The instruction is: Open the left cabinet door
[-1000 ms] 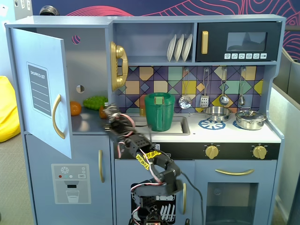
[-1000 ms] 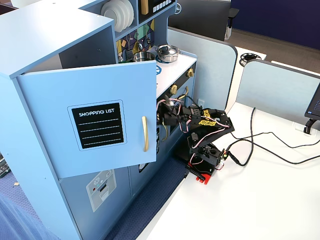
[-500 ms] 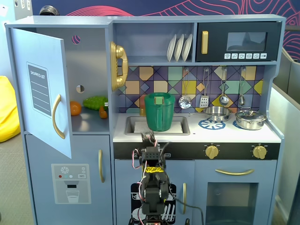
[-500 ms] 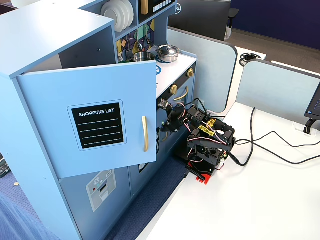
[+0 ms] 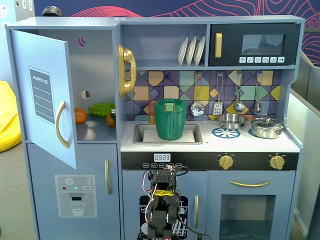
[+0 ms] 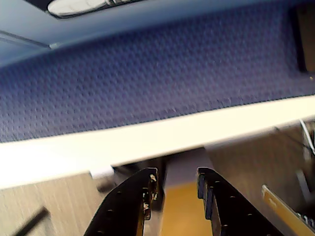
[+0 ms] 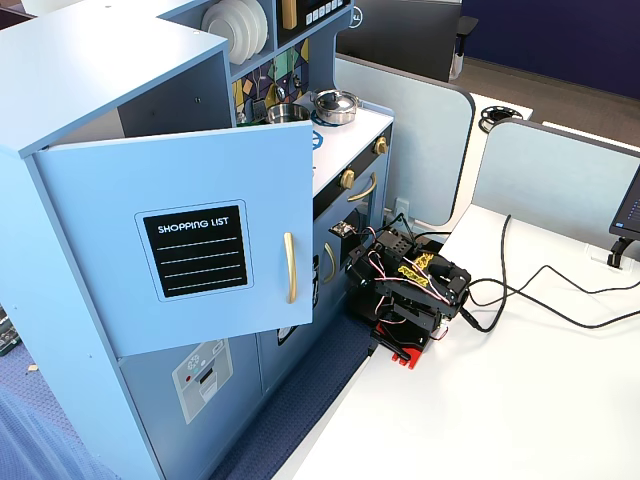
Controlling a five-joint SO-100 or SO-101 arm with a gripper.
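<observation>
Folded arm, empty fingers; left cabinet door swung open.

Fingers (image 6: 142, 196) parted by a narrow gap, holding nothing, aimed at white desk edge and blue carpet in wrist view. Gripper (image 6: 176, 189) tucked on folded arm (image 7: 405, 290) at the desk's near-left edge, against the kitchen front. Left cabinet door (image 7: 190, 245) well apart from the arm, open wide, gold handle (image 7: 289, 267) facing outward; task judged essentially done. Risk: door drifting shut if nudged, or unfolding arm clipping the lower door handle (image 5: 107, 177). Nearby: toy fruit (image 5: 95, 113) in the open compartment, green jug (image 5: 170, 119) in sink, cables (image 7: 540, 290) trailing across the desk behind the arm.
</observation>
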